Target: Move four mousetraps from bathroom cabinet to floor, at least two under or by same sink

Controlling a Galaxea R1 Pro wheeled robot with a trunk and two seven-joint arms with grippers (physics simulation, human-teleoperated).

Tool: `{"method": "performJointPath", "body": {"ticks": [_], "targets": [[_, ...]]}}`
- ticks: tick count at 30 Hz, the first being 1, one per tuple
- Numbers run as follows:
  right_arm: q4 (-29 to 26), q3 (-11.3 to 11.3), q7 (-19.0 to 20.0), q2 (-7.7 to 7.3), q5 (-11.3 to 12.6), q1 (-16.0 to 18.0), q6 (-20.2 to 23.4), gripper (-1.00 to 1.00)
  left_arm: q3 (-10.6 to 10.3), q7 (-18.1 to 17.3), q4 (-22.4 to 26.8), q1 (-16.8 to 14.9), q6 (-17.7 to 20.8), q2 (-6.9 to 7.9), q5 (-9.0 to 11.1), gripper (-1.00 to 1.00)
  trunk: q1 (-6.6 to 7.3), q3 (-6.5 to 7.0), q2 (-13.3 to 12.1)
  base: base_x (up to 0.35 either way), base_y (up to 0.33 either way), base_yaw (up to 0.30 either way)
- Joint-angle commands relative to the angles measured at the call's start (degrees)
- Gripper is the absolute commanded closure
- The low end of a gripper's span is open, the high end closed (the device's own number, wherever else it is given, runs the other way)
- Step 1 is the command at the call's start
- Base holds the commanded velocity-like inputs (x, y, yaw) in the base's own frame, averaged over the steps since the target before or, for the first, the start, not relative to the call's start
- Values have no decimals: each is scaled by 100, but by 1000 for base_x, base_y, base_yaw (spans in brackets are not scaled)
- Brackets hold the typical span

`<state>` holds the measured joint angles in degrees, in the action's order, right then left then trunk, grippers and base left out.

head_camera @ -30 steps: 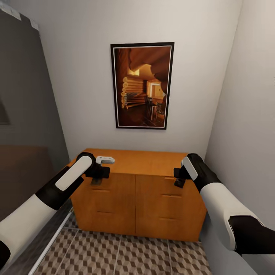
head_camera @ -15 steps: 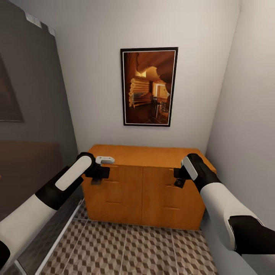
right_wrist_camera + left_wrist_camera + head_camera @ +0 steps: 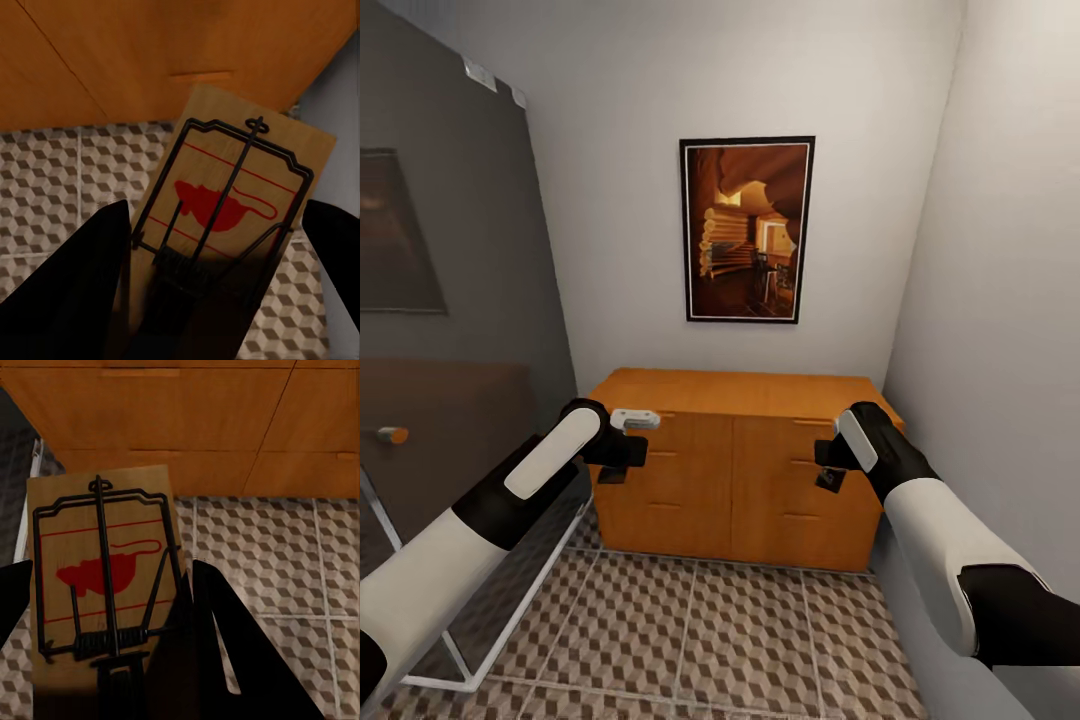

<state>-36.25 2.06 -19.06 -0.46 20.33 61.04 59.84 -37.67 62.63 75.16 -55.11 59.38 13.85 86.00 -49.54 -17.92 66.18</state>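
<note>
The low orange-brown wooden cabinet (image 3: 740,470) with drawer fronts and matching bar handles stands against the far white wall, between a dark grey panel on the robot's left and a white wall on its right. Above it hangs a black-framed picture (image 3: 746,229) of a log interior. In front of the cabinet lies the bathroom floor (image 3: 690,640) of square tiles printed with a brown, beige and white cube pattern, divided by pale grout lines.

Both arms are raised in front of the cabinet, well apart from each other. The left gripper (image 3: 101,652) has its jaws closed on a flat tan wooden mousetrap (image 3: 101,585) with dark wire and a red mouse mark — in the left wrist view the board stands between the two dark fingers, held by its spring end, over the tiles and just before the cabinet's base. The right gripper (image 3: 217,300) likewise has its jaws closed on a second tan wooden mousetrap (image 3: 232,195), its board tilted — the far end showing against the cabinet front and the tiles below.

In the head view the left gripper (image 3: 622,450) and right gripper (image 3: 830,465) hang level with the cabinet's upper drawers; the traps themselves are too small to make out there.
</note>
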Motion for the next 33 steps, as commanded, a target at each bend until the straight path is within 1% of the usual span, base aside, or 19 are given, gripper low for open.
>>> {"method": "performJointPath", "body": {"ticks": [1,14,16,17,18,19,20,21,22,23,25,26,27,28,29,30,31,32,33], "targets": [[-5,22,-54,-2,59,3,16,100,-12,43,3,-8,30,4,36,100,3,-8,6,-345,0,0],[17,25,-64,19,67,3,16,100,-6,42,-7,-8,25,7,39,100,3,-8,6,-345,0,0],[69,29,-77,114,61,-2,16,100,-12,37,-30,-8,23,5,39,100,3,-8,6,-345,0,0],[156,30,-80,259,36,-3,16,100,-19,36,-71,-8,19,0,38,100,3,-8,6,-345,0,0],[298,31,-84,442,-100,-4,16,100,-27,33,-223,-8,10,-6,38,100,3,-8,6,-345,0,0],[454,31,-80,569,-270,-4,-78,100,-33,34,-413,-8,2,-13,38,100,3,-8,6,-345,0,0],[593,31,-79,662,-386,-4,-252,100,-38,28,-588,-8,-5,-23,39,100,3,-8,6,-345,0,0],[670,31,-77,713,-440,-4,-356,100,-40,20,-694,-8,-12,-30,37,100,3,-8,6,-345,0,0],[834,31,-75,819,-536,-4,-584,100,-43,-14,-939,-8,-36,-43,35,100,3,-8,6,-345,0,0],[1195,31,-73,1025,-695,-4,-1088,100,-51,-187,-1521,-8,-138,-62,9,100,3,-8,6,-345,0,0],[1562,31,-75,1046,-839,-4,-1563,100,-61,-553,-2120,-8,-311,-75,-19,100,3,-8,6,-345,0,0],[1648,29,-76,1046,-870,-4,-1677,100,-76,-672,-2268,-8,-371,-78,-25,100,3,-8,6,-345,0,0],[1800,27,-76,1046,-921,-4,-1898,100,-140,-921,-2558,-7,-515,-87,-40,100,3,-8,6,-345,0,0],[1936,25,-71,1046,-954,-4,-2120,100,-294,-1186,-2834,-7,-699,-94,-86,100,3,-8,6,-345,0,0],[2061,24,-65,1046,-976,-4,-2344,100,-555,-1461,-3099,-8,-936,-100,-181,100,3,-8,6,-345,0,0],[2188,24,-61,1046,-991,-4,-2562,100,-899,-1754,-3346,-8,-1221,-105,-309,100,3,-8,6,-345,0,0],[2388,23,-57,1046,-1006,-4,-2876,100,-1502,-2237,-3701,-4,-1718,-128,-480,100,3,-8,6,-345,0,0],[2518,23,-53,1046,-1012,-4,-3066,100,-1891,-2587,-3929,-2,-2060,-153,-543,100,3,-8,6,-345,0,0],[2632,23,-50,1046,-1019,-4,-3231,100,-2224,-2946,-4146,-1,-2376,-171,-583,100,3,-8,6,-340,0,0]]}}
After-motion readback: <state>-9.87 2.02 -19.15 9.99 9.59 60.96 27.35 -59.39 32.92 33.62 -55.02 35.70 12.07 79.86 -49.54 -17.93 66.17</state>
